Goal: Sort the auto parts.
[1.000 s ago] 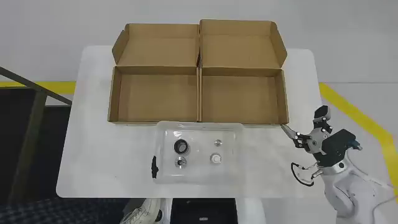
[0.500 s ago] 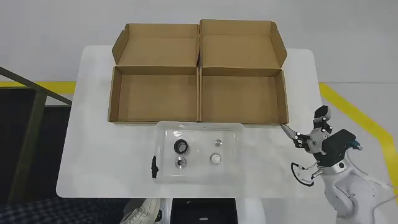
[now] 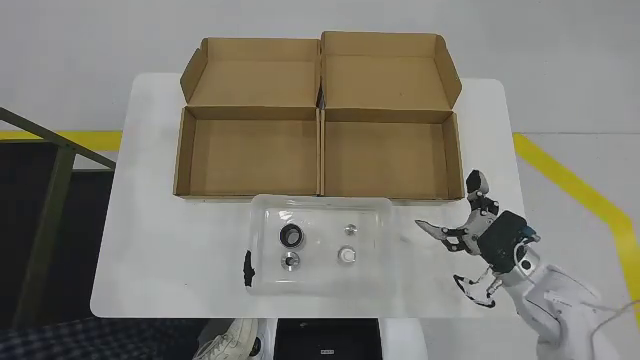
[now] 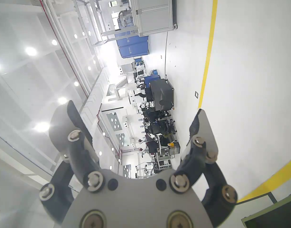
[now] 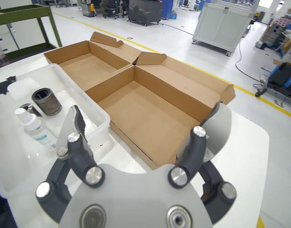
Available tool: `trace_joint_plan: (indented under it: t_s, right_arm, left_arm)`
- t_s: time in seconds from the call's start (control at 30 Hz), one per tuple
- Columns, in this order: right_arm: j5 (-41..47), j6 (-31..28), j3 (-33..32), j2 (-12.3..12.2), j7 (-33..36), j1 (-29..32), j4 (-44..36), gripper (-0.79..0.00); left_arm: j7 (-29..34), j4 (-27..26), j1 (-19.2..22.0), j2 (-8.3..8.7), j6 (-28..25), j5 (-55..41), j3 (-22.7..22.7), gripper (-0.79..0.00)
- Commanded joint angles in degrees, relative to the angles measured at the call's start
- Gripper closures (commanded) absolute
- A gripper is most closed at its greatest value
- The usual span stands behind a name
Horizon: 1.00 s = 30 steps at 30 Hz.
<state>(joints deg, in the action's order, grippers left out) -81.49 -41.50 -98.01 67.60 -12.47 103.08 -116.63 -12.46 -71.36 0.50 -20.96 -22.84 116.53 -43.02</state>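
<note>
A white table [image 3: 150,260] carries two open cardboard boxes side by side across its far half. The left box [image 3: 248,156] and the right box [image 3: 390,158] touch along a shared wall, and their lids are folded back toward the far edge.

A clear plastic tray [image 3: 318,278] sits just in front of them at the middle of the near edge, its far rim against the boxes' near walls. Four parts lie apart from one another inside it:
- A black cylindrical bearing [image 3: 291,234] stands on end in the left half.
- A round metal part [image 3: 289,261] lies just nearer the near edge than the bearing.
- A small silver part [image 3: 350,228] sits in the right half.
- A small white bottle [image 3: 347,255] stands upright, nearer the near edge than the silver part.

A black scrap [image 3: 246,268] lies at the tray's left rim.

The right gripper [image 3: 452,205] hangs over the table toward its near right corner, beside the tray and apart from it. Its fingers are spread wide with nothing between them. The tray's right wall stands between it and the parts, and the small silver part is the closest of them. The near right corner of the right box lies just beside one finger.

The left gripper [image 4: 135,109] faces out at the workshop floor, its fingers also spread and holding nothing.
</note>
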Motion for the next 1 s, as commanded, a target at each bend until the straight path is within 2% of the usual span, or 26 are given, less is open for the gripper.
trace_joint_plan:
  t_s: [0.0,0.2,0.5,0.97]
  right_arm:
    - [-1.1,-2.2,0.5,-0.2,1.9,-0.2,-1.8,-0.785]
    - [-4.2,-8.0,3.5,-0.9,7.9,-1.5,-6.0,-0.785]
    - [-4.6,-16.0,9.3,-1.7,18.6,-5.4,-6.4,-0.785]
    - [1.0,-16.5,18.9,-2.7,32.9,-11.4,-5.0,-0.785]
  left_arm:
    - [0.0,0.0,0.0,0.00,0.0,0.0,0.0,-0.785]
    - [0.0,0.0,0.0,0.00,0.0,0.0,0.0,-0.785]
    - [0.0,0.0,0.0,0.00,0.0,0.0,0.0,-0.785]
    - [0.0,0.0,0.0,0.00,0.0,0.0,0.0,-0.785]
